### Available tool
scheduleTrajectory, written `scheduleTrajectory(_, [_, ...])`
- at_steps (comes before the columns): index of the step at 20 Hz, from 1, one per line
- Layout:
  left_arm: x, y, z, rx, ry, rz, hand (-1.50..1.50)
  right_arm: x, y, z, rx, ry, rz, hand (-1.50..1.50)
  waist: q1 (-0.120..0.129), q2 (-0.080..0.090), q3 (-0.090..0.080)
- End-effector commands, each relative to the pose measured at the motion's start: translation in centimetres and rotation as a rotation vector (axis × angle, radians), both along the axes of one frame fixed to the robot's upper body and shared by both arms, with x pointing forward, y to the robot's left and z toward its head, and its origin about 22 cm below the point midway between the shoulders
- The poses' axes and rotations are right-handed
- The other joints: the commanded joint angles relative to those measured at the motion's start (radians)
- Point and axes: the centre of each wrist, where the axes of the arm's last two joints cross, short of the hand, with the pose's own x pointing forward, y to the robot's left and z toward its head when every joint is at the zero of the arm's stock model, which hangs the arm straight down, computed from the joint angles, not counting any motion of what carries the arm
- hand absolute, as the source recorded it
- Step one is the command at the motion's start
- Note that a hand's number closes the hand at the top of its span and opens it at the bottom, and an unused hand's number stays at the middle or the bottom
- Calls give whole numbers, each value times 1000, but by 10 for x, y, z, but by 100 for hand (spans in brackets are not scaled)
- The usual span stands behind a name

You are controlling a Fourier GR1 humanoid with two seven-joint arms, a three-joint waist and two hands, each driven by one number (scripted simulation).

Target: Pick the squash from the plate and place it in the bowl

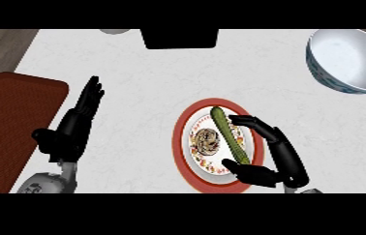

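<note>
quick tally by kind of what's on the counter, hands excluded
Plates: 1, red-rimmed plate
Squash: 1, green squash lying on the plate
Bowls: 1, blue-and-white bowl at far right
Mats: 1, dark red mat at left edge
Black box-like items: 1, black object at the far edge
Total: 5
A pale item cut off at the top edge is left out; cannot tell what it is.

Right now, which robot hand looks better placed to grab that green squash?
The right robot hand: it already brackets the squash on the plate, and the bowl lies on its side. The left robot hand rests open, away from the plate.
</note>
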Motion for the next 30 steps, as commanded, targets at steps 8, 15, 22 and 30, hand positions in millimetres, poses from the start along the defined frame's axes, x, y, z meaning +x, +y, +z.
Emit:
scheduleTrajectory(8, [7, -10, -5, -20, 15, -14, 0, -50, 5, 43, -84, -225, -159, -150, 13, 0, -3])
scheduleTrajectory(15, [19, -36, -2, -41, -2, -28, 0, -34, 11, 94, -245, -43, -186, -150, 24, 4, -3])
scheduleTrajectory(22, [9, -14, 1, -13, 9, -39, 0, -21, 17, 90, -432, 201, -181, -150, 33, 5, -3])
scheduleTrajectory(30, [16, -10, -10, -19, 9, -16, 0, 7, 22, 56, -510, 292, -138, -150, 27, 5, -2])
